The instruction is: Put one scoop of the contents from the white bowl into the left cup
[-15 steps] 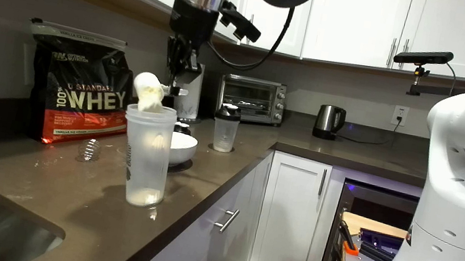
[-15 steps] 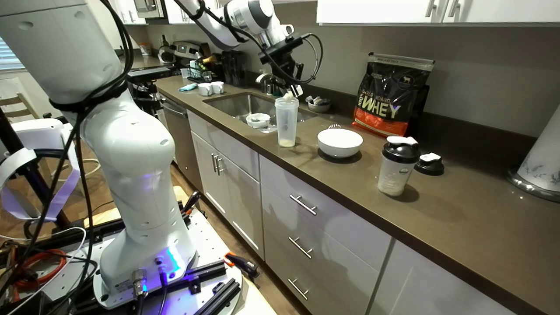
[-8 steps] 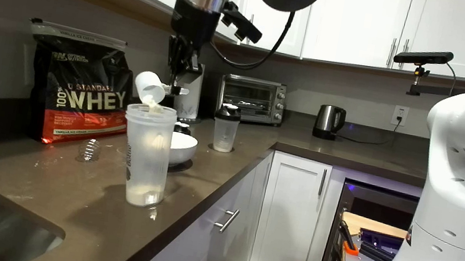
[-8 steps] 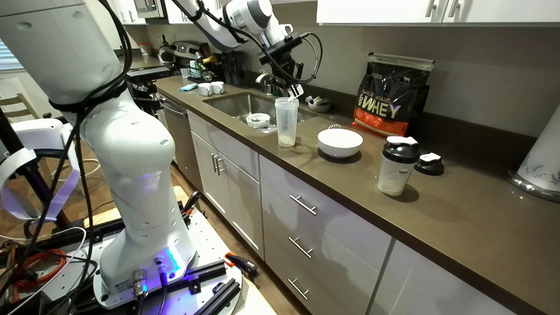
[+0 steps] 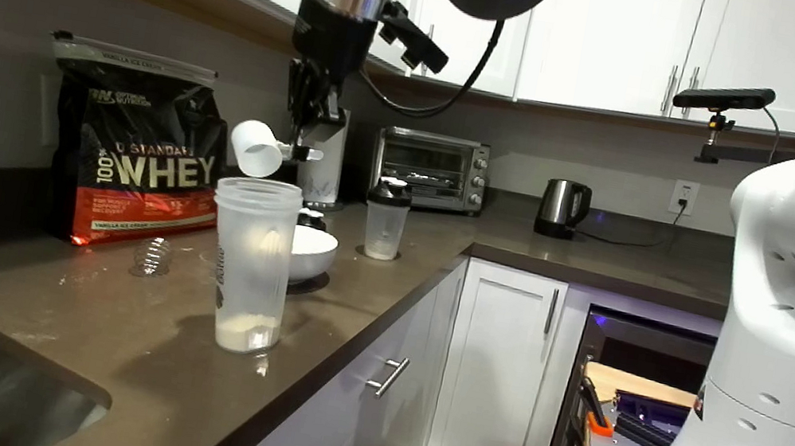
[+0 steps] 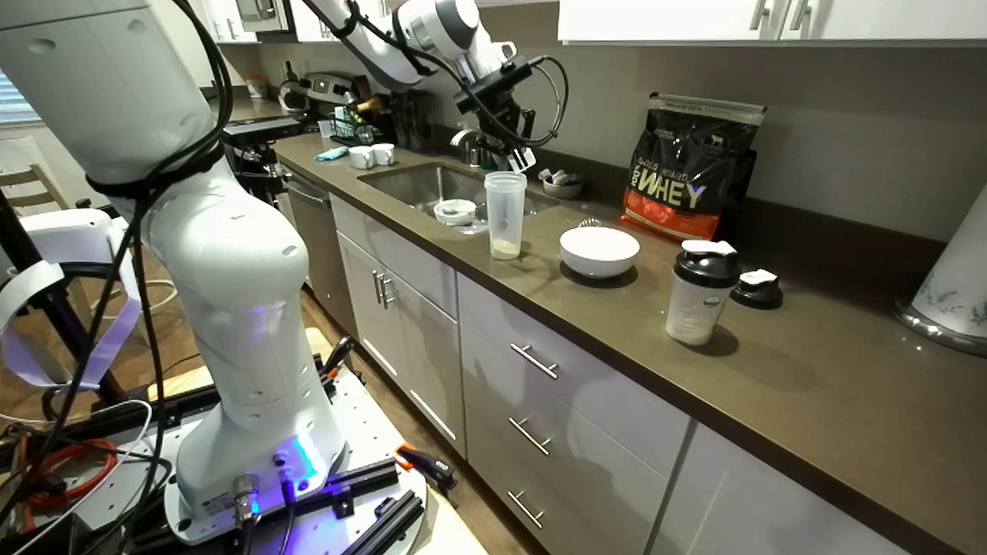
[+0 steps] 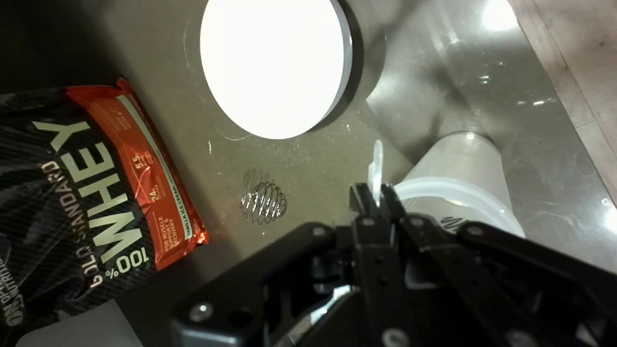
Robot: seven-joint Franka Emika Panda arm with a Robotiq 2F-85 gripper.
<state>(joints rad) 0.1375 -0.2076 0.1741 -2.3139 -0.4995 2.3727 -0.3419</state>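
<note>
We find the gripper [image 7: 374, 193] clamped on the scoop [image 5: 255, 148], which is tipped above the left cup [image 5: 250, 255]; powder [image 5: 235, 333] lies at the cup's bottom. We judge the pour essentially done, with only withdrawal left; the white bowl [image 6: 599, 252] stands nearby

A tilted white scoop [image 5: 254, 146] is held by the claw [image 5: 295, 154] above a tall cup [image 5: 249, 263] with powder [image 5: 242, 333] at its bottom; a white bowl [image 5: 313, 252] is partly hidden behind.
</note>
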